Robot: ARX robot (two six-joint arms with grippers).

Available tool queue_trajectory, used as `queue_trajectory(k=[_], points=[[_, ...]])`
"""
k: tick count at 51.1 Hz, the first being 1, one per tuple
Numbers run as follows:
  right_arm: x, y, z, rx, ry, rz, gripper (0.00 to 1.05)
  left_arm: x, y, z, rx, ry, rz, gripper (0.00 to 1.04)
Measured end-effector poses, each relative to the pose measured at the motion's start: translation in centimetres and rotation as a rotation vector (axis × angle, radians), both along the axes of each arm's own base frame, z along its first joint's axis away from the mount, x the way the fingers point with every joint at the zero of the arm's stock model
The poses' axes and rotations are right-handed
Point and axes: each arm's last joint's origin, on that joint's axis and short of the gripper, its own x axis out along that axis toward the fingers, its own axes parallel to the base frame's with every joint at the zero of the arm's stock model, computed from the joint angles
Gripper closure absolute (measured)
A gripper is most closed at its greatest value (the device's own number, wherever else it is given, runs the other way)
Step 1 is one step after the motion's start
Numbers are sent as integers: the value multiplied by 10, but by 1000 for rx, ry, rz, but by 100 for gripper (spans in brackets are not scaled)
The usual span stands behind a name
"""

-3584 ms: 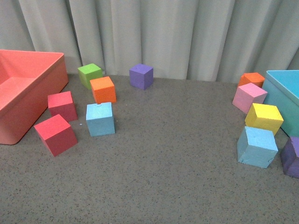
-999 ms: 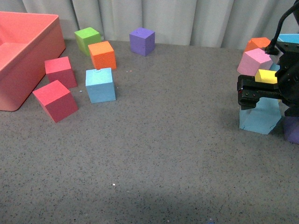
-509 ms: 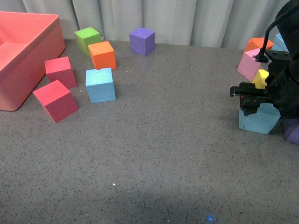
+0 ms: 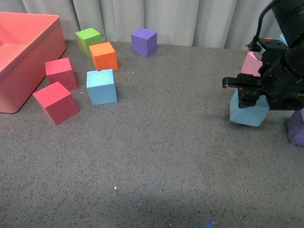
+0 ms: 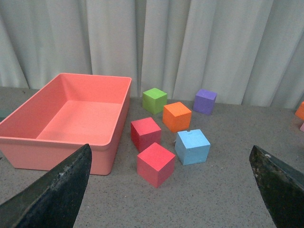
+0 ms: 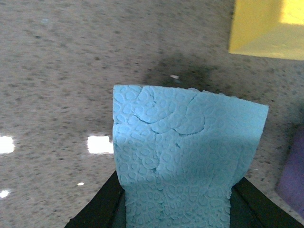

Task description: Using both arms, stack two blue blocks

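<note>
Right gripper point(image 4: 250, 99) was clamped on one blue block point(image 4: 246, 114), held tilted at the right of the table point(image 4: 166, 156) beside a purple cube point(image 4: 297, 128). Left gripper point(image 5: 170, 152) stood spread wide and empty. The second blue block point(image 4: 101, 86) sat flat, well apart to the left, just in front of an orange cube point(image 4: 104, 55) and nearer the left gripper. As both are cubes with no long axis, the carry would likely run leftward.

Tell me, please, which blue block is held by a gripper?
The right-hand blue block, in the right gripper; the left-hand blue block sits untouched.
</note>
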Motion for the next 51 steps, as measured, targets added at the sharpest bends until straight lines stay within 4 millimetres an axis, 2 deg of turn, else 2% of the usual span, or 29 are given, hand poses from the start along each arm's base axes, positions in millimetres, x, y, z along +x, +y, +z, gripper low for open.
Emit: queue_trajectory(k=[11,32,42,43,49,51], points=[[11,35,10,34,-26,92,66,0,0,0,0,0,0,7],[36,101,-3,54,-1,227,67,0,0,0,0,0,0,7],[35,115,-9,30,13,246,67,0,0,0,0,0,0,7],[34,116,-9,30,15,248,66,0,0,0,0,0,0,7],[34,117,-10,30,14,251,41,0,0,0,0,0,0,7],[34,117,-10,32,10,251,35,0,0,0,0,0,0,7]])
